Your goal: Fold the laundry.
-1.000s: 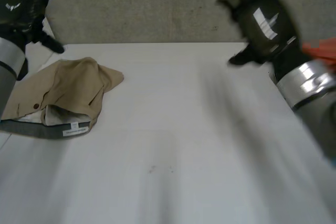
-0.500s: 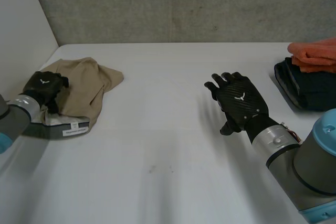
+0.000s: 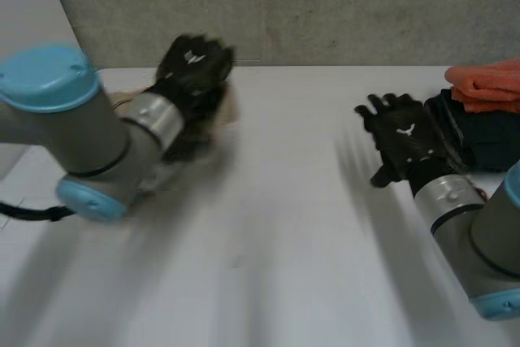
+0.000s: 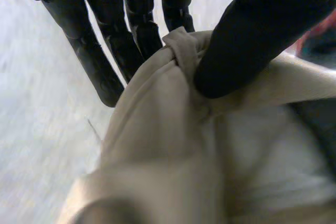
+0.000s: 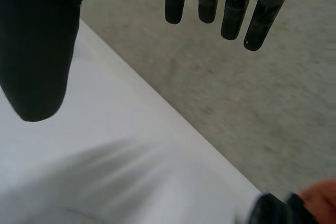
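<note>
within left hand point(image 4: 262, 24), beige garment point(image 4: 168, 145)

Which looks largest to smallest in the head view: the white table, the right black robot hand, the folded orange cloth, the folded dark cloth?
1. white table
2. right black robot hand and folded dark cloth: about alike, hand nearer the camera, so unranked
3. folded orange cloth, partly past the view's edge
</note>
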